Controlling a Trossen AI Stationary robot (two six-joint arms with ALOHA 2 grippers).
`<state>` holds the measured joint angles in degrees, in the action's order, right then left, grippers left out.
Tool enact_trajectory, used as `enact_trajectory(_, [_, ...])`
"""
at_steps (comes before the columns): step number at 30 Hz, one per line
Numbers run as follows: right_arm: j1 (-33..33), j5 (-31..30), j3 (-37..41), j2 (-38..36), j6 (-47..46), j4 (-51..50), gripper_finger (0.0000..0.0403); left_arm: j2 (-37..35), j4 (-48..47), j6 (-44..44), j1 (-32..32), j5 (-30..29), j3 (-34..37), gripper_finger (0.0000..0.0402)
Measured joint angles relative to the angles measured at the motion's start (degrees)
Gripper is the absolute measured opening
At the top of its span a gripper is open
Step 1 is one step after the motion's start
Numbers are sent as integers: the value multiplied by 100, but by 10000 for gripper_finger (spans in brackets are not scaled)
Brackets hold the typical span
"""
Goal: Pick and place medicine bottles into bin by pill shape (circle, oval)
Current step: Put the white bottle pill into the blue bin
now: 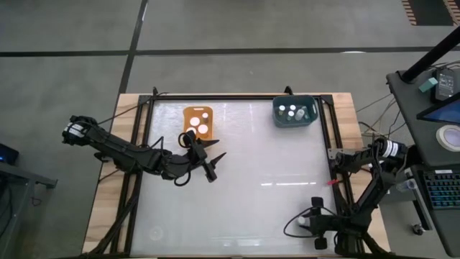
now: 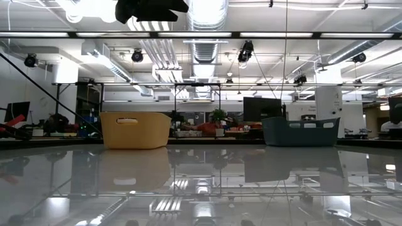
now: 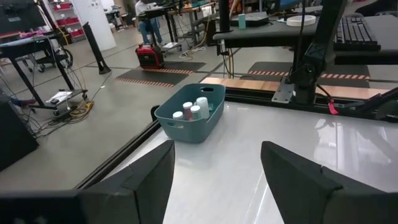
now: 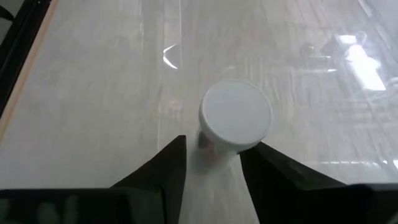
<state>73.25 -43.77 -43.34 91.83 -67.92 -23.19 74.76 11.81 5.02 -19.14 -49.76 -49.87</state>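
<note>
Flanking a white-capped bottle (image 4: 236, 117) (table bare nearby), right gripper (image 4: 213, 163) fingers closing.

Keyboard (image 1: 440, 188) and tape roll (image 1: 450, 137) on a side desk (image 1: 402, 86)

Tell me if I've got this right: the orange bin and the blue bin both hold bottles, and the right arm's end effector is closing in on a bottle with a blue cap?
Nearly. The bottle at the right end effector has a white cap, not blue, as the right wrist view shows. The orange bin and blue bin do both hold bottles.
</note>
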Motion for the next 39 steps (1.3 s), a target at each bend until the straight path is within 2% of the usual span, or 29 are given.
enact_trajectory(10, [-2,-124,51,22,-35,120,94,0,3,4,-1,0,0,223])
enact_trajectory(17, [-18,-118,51,-100,-8,61,95,0,22,24,-4,0,0,223])
enact_trajectory(23, [-246,-129,51,-560,268,-367,95,0,167,16,-4,5,0,223])
enact_trajectory(30, [-917,-148,51,-1378,859,-797,95,0,296,13,-4,439,0,223])
enact_trajectory(39, [-2104,-141,51,-2133,2026,-786,95,0,276,11,-11,636,0,223])
